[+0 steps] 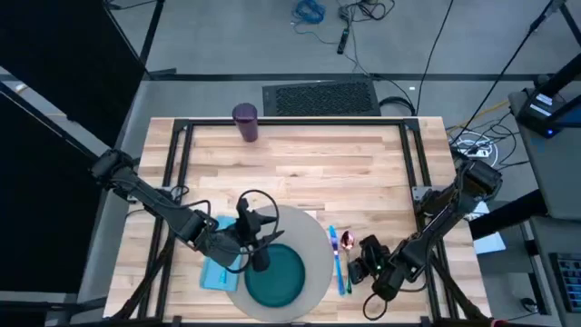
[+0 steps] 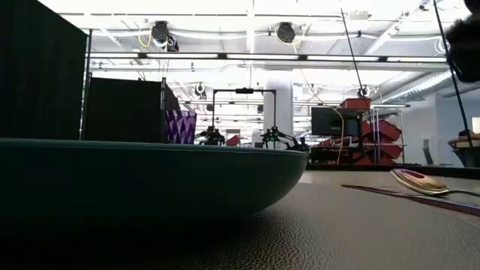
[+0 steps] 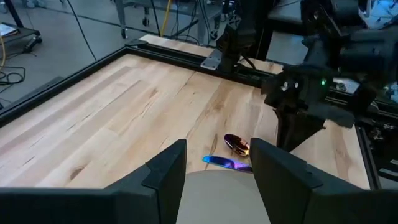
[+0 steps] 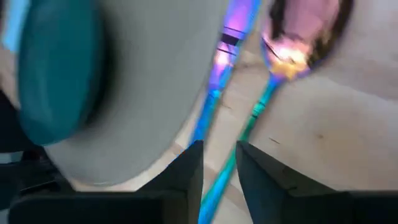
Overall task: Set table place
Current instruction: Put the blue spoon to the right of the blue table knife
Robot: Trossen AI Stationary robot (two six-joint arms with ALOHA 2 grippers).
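fingers of your right gripper (image 1: pixel 363 263) are parted, hovering just beside the spoon (image 1: pixel 346 242), probably to straighten it. your left gripper (image 1: pixel 257 247), also parted and empty, hangs over the plate (image 1: pixel 275 277) on the mat (image 1: pixel 313 236); the cup (image 1: pixel 245 122) waits at the bench's (image 1: pixel 309 163) far edge.

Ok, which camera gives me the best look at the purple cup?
The high view: the purple cup stands in full at the table's far edge. The low view shows only its top behind the teal plate. Neither wrist view shows it.
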